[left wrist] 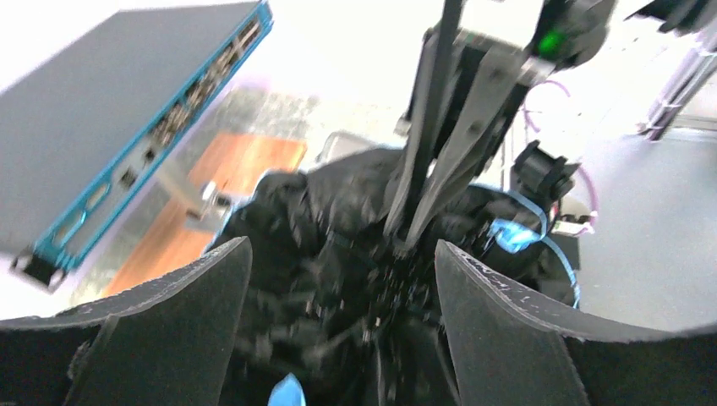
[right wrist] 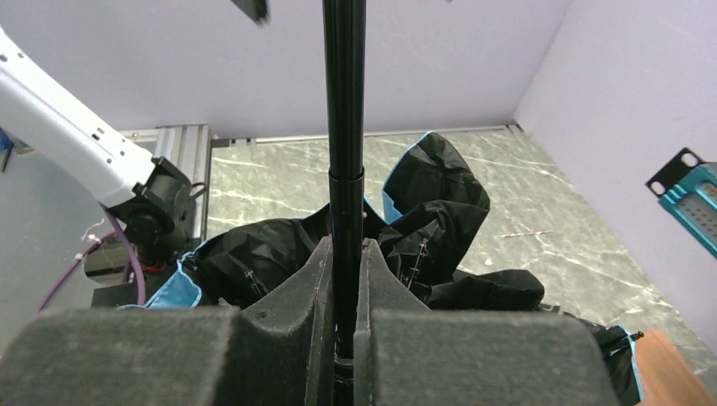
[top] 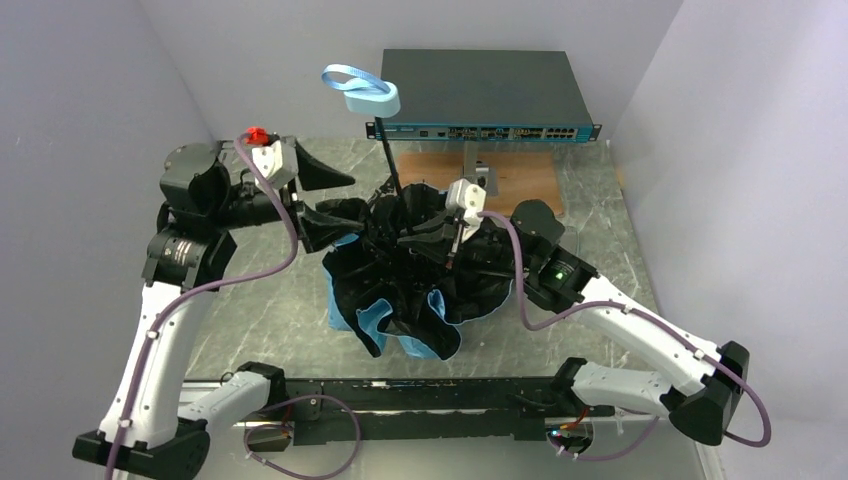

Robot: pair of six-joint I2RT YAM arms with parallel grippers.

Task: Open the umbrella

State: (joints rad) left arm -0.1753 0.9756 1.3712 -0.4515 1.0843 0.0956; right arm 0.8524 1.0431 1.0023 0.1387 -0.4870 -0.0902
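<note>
Right gripper [right wrist: 344,254]: clamped tight on the shaft [right wrist: 344,101] of the umbrella [top: 400,290], one finger on each side.
Left gripper [left wrist: 342,249]: spread wide, holding nothing, both fingers pointing at the canopy [right wrist: 440,186].
Umbrella: one, centre of the top view. Its black-and-blue canopy is crumpled on the table [top: 260,320], and the shaft rises to a pale-blue handle [top: 372,100] with a strap loop.
Network switch [top: 485,90]: one, upper centre. The port markings are too small to read.
Hard to see: the left wrist view is blurred, and folds hide the shaft's lower end.
</note>
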